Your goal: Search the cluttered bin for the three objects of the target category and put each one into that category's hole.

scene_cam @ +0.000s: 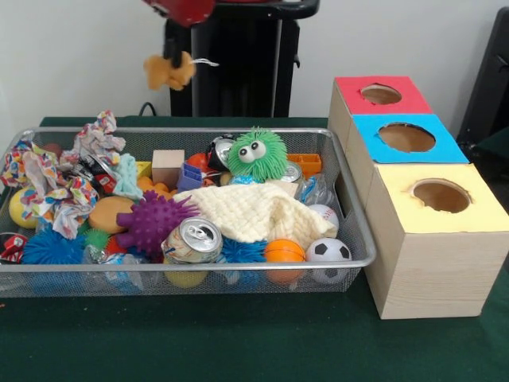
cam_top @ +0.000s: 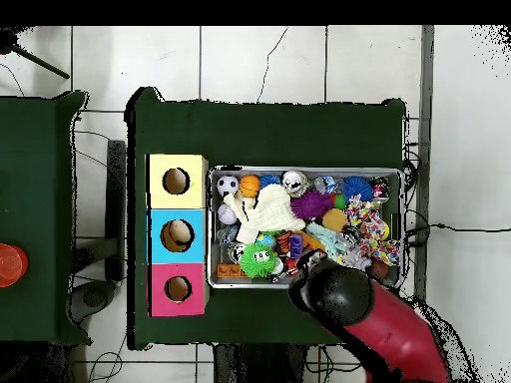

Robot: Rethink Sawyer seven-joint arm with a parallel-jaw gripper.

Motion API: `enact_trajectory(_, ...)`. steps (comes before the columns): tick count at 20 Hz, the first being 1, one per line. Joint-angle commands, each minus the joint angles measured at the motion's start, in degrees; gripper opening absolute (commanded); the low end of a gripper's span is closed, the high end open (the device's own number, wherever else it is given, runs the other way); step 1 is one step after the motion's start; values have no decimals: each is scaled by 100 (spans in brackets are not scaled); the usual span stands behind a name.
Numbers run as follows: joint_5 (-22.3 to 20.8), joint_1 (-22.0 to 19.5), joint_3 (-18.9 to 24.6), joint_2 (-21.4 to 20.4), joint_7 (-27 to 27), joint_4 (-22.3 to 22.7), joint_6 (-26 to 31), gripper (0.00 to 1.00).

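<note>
Front view: gripper (scene_cam: 170, 62) hangs high above the wire bin (scene_cam: 350, 208), pinched on a small orange soft toy (scene_cam: 169, 72) held clear of the clutter. Three boxes stand beside the bin, red (scene_cam: 413, 103), blue (scene_cam: 366, 136) and yellow (scene_cam: 395, 204), each with a hole.

Overhead view: arm (cam_top: 371, 321) covers the bin's (cam_top: 304, 171) near edge; the gripper and toy are hidden beneath it. Something pale lies in the blue box's (cam_top: 156, 234) hole.

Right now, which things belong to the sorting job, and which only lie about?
Job: gripper, orange toy it holds, wire bin, red box, blue box, yellow box.
Lying about: green furry toy, drink can, cream cloth, purple spiky ball.
</note>
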Motion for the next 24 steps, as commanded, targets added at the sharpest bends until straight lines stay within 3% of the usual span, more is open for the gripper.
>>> enact_trajectory(1,-883,-981,1340,-3,-2109,-414,340,0)
enact_trajectory(7,-1410,-1662,1775,260,-2094,-1036,811,0)
enact_trajectory(13,-1869,-2282,2342,496,-2313,-1511,817,0)
enact_trajectory(24,-2404,-2795,3001,633,-2269,-1940,1043,0)
